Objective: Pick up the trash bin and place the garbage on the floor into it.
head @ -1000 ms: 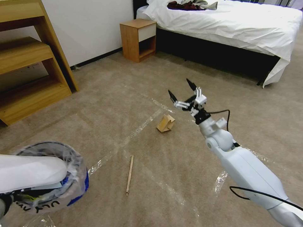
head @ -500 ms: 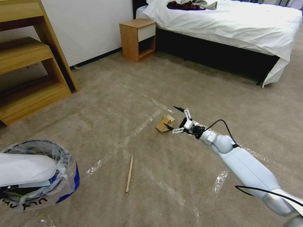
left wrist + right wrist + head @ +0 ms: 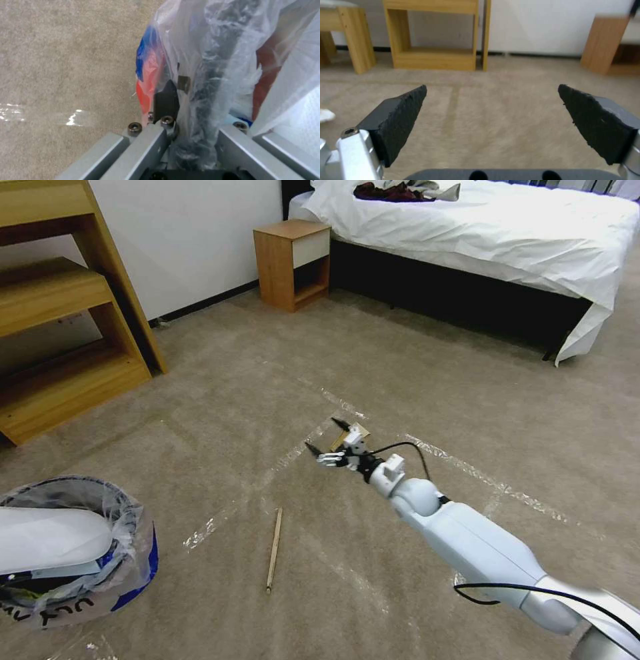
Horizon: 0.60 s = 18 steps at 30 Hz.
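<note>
Left gripper (image 3: pixel 186 100) clamps the bag-lined dark round trash bin (image 3: pixel 100 573) at its rim, black lettering unreadable; right gripper (image 3: pixel 327 437) spread wide, coming down toward folded brown cardboard (image 3: pixel 355 433).

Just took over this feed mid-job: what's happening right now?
The left hand is clamped on the rim of the trash bin, carrying it at the robot's left. The right hand, jaws open, is still well above the floor, coming down toward the folded brown cardboard, with nothing gripped. A thin wooden stick lies on the carpet between the bin and the right arm.
</note>
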Motion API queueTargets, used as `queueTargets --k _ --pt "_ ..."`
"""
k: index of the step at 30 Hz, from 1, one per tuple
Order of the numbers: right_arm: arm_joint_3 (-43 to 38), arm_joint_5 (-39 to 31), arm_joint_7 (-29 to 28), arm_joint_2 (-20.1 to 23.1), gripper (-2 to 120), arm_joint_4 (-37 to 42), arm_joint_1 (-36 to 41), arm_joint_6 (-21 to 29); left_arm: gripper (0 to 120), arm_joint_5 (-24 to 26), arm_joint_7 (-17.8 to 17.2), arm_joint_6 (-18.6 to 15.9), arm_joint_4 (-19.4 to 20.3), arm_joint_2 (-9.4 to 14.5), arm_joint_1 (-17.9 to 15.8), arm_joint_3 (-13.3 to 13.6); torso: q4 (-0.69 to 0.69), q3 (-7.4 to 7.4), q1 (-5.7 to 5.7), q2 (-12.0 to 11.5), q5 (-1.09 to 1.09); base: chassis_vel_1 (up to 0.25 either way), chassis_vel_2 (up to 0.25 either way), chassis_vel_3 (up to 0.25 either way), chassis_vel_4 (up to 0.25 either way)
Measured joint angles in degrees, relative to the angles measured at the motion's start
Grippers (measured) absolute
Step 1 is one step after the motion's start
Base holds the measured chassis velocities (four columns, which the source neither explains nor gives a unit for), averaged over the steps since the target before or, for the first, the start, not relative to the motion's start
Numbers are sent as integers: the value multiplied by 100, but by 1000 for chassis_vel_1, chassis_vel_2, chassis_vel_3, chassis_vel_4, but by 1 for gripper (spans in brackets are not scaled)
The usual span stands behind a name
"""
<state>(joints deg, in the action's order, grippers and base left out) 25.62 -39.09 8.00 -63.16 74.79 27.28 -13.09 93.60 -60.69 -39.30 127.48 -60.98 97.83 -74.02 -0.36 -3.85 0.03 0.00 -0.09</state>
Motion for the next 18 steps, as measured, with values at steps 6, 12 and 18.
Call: queueTargets --k 6,12,18 --pt "543 -1109 -1543 -398 100 575 -445 1912 0 -104 57 18 -7 -75 -2 35 2 0 0 0 0 0 0 0 0" --pt "988 -2173 -3061 -737 100 827 -1100 3568 0 -202 75 45 -28 -109 -27 102 2 0 0 0 0 0 0 0 0" --pt "1657 -3347 -4990 -1046 100 841 -1562 4996 0 -296 76 80 -35 -136 -78 193 0 0 0 0 0 0 0 0 0"
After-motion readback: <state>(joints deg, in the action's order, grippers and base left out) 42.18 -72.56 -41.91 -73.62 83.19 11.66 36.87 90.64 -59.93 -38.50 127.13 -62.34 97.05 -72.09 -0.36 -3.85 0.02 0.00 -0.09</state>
